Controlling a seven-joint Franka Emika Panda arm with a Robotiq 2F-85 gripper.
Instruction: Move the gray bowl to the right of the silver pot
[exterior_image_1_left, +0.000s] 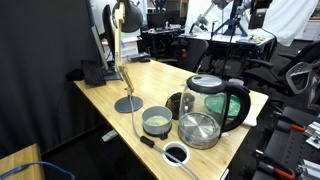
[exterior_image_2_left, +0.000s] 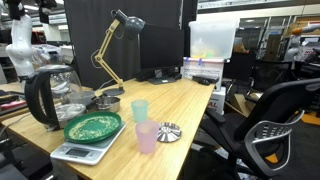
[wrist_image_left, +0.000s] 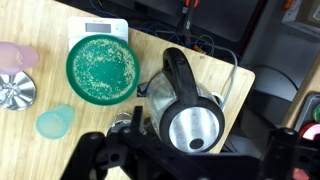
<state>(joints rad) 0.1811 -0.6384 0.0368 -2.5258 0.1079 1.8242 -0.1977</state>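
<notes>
Nearest us, along the bottom of the wrist view, the gripper (wrist_image_left: 190, 158) hangs with its dark fingers spread wide, pinching nothing; beneath it sits the glass kettle (wrist_image_left: 190, 112), black-handled, with a shiny steel lid; we cannot make out the bowl here. In an exterior view the gray bowl (exterior_image_1_left: 156, 120), small, shallow, matte outside and pale green within, rests at lower centre on the smooth wooden table (exterior_image_1_left: 105, 85), just left of the silver pot (exterior_image_1_left: 199, 130), round and glossy; the kettle stands to the right. We judge the reach barely begun; next we must nip the bowl's thin rim, lift it clear of the pot, and set it down on the right.
</notes>
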